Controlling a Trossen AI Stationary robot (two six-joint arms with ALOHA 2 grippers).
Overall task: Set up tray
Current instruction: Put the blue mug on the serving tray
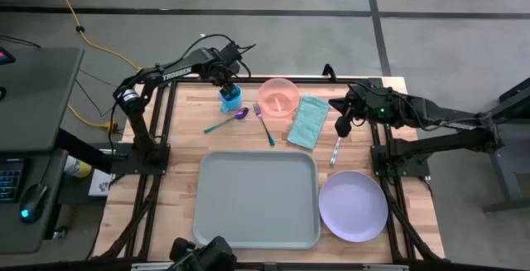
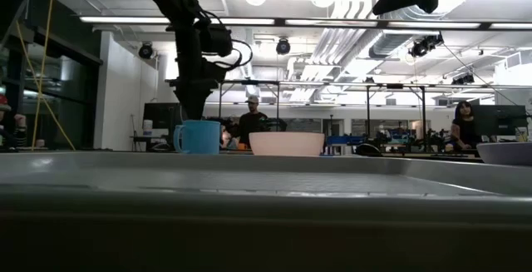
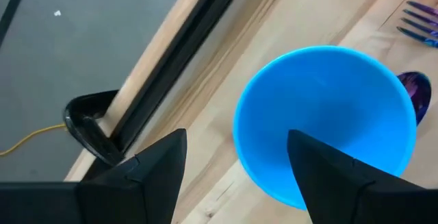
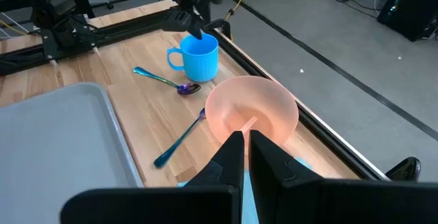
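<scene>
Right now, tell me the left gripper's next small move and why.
Probably lower a little and close on the cup's wall. The left gripper is open right above the blue cup, one finger over its mouth and one outside the rim. The tray holds nothing yet. The right gripper hangs above the table's right side.

I work in a big open lab: strip lights (image 2: 274, 24) overhead, far monitors (image 2: 160, 116), people (image 2: 252, 122) at benches, grey concrete floor (image 1: 315, 31).
</scene>
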